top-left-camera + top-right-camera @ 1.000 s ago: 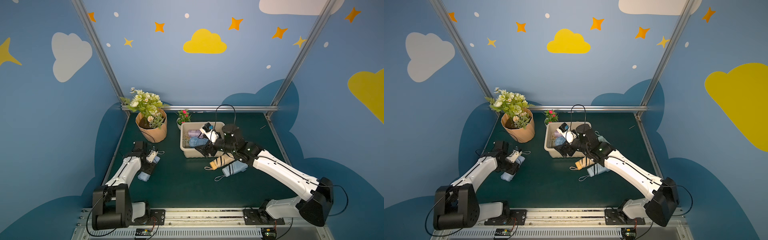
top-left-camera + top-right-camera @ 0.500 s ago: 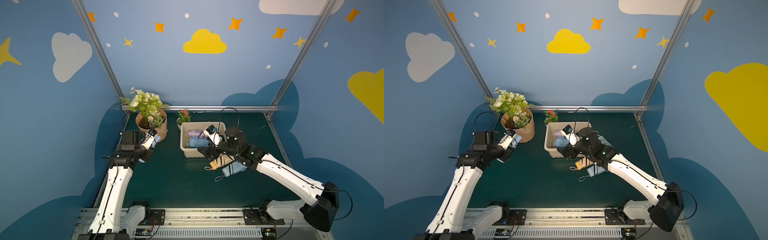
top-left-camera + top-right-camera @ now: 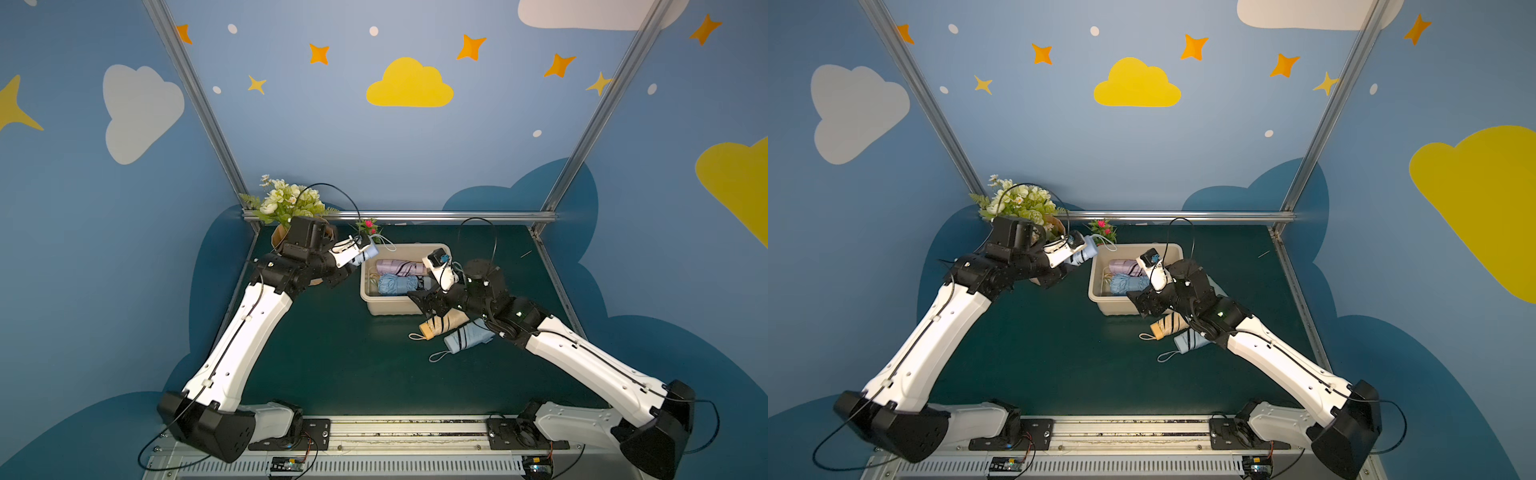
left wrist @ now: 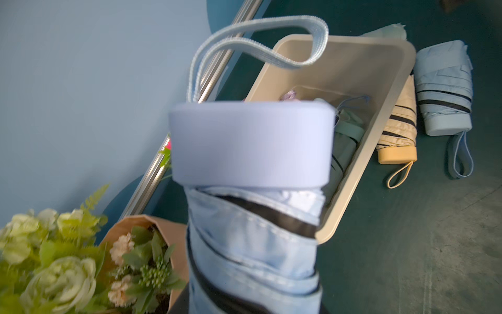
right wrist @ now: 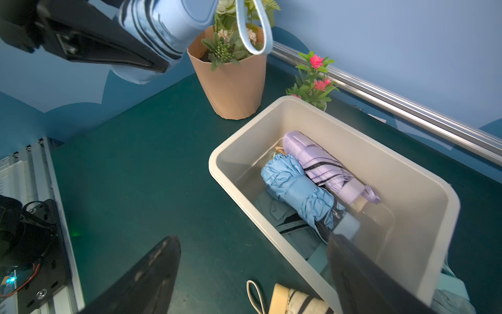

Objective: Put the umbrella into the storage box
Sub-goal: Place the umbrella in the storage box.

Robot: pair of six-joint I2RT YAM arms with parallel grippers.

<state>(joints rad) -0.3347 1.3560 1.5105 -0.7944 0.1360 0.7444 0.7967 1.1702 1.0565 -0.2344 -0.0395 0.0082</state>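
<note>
**mat_k:** Compared to a second back, the left gripper (image 3: 353, 264) has come up off the dark green table mat (image 3: 332, 365) and swung across toward the box. It's carrying the pale-blue folded fabric umbrella (image 3: 368, 254). The right arm has barely budged.

**jo_r:** Yep. In both top views its jaws are clamped on the canopy, with the handle cap and strap leading. The long axis runs nearly in line with the long side of the beige rounded-corner plastic storage box (image 3: 390, 306). The cap hangs about at the box's far-left corner, whether over the rim or just short I can't tell.

**mat_k:** Left wrist view: the cap fills the middle and the box lies straight ahead past it. So I'd guess the next move is forward and down.

**jo_r:** Right wrist view: the right gripper (image 5: 251, 244) is spread wide and holding nothing, fingers either side of the box's near wall. It's nearer the box, but the left one has the goods.
</note>
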